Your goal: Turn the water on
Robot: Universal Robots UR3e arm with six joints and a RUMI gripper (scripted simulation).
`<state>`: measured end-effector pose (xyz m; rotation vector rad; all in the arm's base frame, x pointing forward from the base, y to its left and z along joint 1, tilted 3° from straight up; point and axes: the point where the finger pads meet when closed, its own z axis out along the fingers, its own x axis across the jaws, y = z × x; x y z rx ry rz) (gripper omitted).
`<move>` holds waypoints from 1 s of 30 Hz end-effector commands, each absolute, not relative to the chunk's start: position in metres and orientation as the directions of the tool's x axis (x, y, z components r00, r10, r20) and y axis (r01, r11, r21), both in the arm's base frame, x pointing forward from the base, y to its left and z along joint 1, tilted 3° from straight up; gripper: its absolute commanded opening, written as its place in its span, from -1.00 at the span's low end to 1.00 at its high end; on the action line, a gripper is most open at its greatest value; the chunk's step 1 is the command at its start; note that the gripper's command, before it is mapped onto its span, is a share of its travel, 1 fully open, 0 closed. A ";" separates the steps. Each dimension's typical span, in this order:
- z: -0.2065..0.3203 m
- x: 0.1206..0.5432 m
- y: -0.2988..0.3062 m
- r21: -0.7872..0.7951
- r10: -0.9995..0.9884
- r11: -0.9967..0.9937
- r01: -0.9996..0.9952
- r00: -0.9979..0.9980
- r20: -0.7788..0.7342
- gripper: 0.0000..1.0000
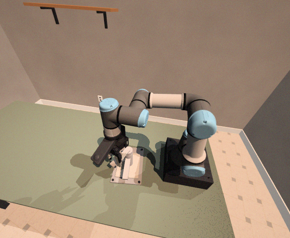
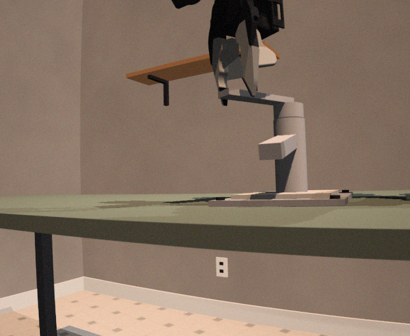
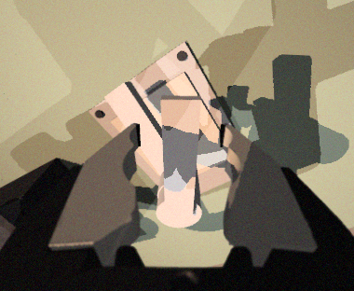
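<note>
A pale tap [image 2: 291, 152] stands upright on a pale base plate [image 2: 280, 199] on the green table. Its flat lever [image 2: 259, 97] reaches out about level from the top of the column, above a short spout [image 2: 276, 146]. My gripper [image 2: 235, 97] points down over the lever's free end, with one finger on each side of it. In the wrist view the lever [image 3: 181, 154] runs between my fingers with a gap on both sides. The gripper is partly open and holds nothing. In the overhead view the gripper [image 1: 115, 160] is beside the tap [image 1: 127, 156].
My arm's dark base block [image 1: 187, 169] stands on the table to the right of the plate [image 1: 127, 171]. A wooden shelf [image 1: 70, 7] hangs high on the back wall. The table's edge runs along the front.
</note>
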<state>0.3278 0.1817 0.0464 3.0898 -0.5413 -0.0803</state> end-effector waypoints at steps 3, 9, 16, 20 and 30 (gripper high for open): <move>0.043 0.328 0.182 0.011 -0.340 -0.940 -0.340 0.939 -0.047 -0.25; 0.041 0.328 0.182 0.011 -0.340 -0.940 -0.340 0.939 -0.047 -0.25; 0.040 0.328 0.182 0.011 -0.340 -0.940 -0.340 0.939 -0.047 -0.25; 0.040 0.328 0.182 0.011 -0.340 -0.940 -0.340 0.939 -0.047 -0.25; 0.040 0.328 0.182 0.011 -0.340 -0.940 -0.340 0.939 -0.047 -0.25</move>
